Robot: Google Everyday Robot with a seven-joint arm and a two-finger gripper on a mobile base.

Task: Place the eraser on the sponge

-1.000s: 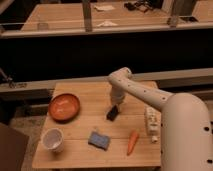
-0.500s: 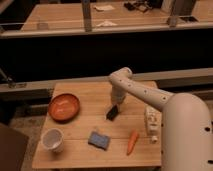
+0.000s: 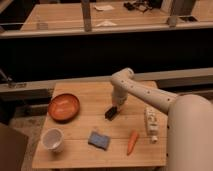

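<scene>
Just one camera — it looks down from up high, over the robot's white arm (image 3: pixel 150 97), facing the wooden table (image 3: pixel 75 152) from fairly near — the gripper (image 3: pixel 112 111) hangs low over the table's middle

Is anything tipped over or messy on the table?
Nothing looks spilled. Only the white bottle, beside the carrot, seems to lie on its side. The gripper is right at the eraser, mid-table.
</scene>
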